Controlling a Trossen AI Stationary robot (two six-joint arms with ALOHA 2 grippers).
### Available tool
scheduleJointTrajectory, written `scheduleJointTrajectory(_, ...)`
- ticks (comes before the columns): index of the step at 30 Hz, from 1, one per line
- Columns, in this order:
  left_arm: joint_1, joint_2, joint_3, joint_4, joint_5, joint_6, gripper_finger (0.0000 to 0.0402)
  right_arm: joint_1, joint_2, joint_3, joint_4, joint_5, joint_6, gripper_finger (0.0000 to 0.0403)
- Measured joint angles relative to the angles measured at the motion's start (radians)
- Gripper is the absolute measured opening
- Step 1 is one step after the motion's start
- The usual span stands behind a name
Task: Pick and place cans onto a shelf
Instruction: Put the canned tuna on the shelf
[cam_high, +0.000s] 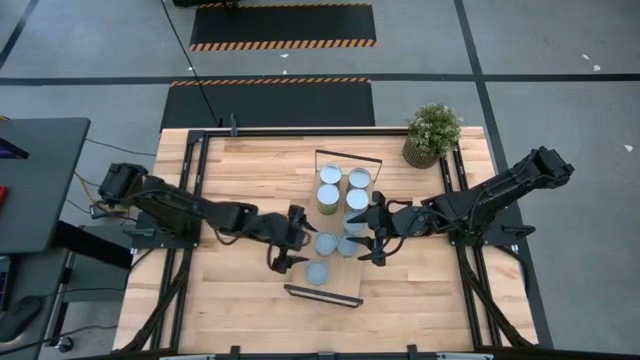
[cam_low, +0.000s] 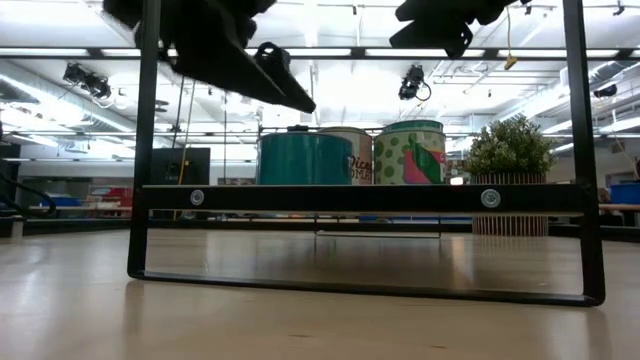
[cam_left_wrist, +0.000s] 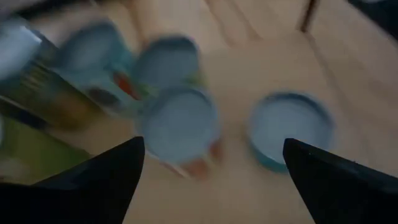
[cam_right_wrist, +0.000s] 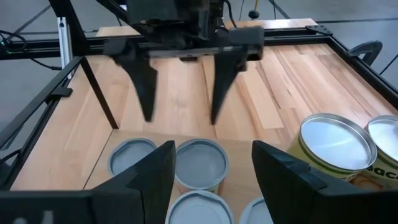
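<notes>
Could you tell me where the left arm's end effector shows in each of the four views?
High view: left end effector left of centre, beside the cans.
Low view: upper left, dark fingers slanting down above the cans.
Left wrist view: its own fingers at the bottom corners, spread wide.
Right wrist view: upper middle, facing the camera, fingers pointing down.
Shared landmark: the cluster of cans with round pale tops.
</notes>
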Motion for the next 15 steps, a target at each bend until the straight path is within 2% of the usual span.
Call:
scheduleJointTrajectory(4, 0.035, 0.004, 0.131, -0.268, 0.133, -0.147, 0.0389, 0.001, 0.0, 0.0, -0.009, -0.001, -0.011, 0.022)
scheduleJointTrajectory(9, 0.068, 0.004, 0.269, -0.537, 0.179, -0.336, 0.0389, 0.007, 0.0, 0.0, -0.046, -0.002, -0.028, 0.022)
scheduleJointTrajectory(12, 0.083, 0.004, 0.327, -0.626, 0.24, -0.445, 0.0389, 0.007, 0.0, 0.0, -0.096, -0.002, -0.024, 0.022)
scheduleJointTrajectory(15, 0.103, 0.003, 0.37, -0.646, 0.297, -0.62, 0.0389, 0.007, 0.0, 0.0, -0.158, 0.0, -0.023, 0.022)
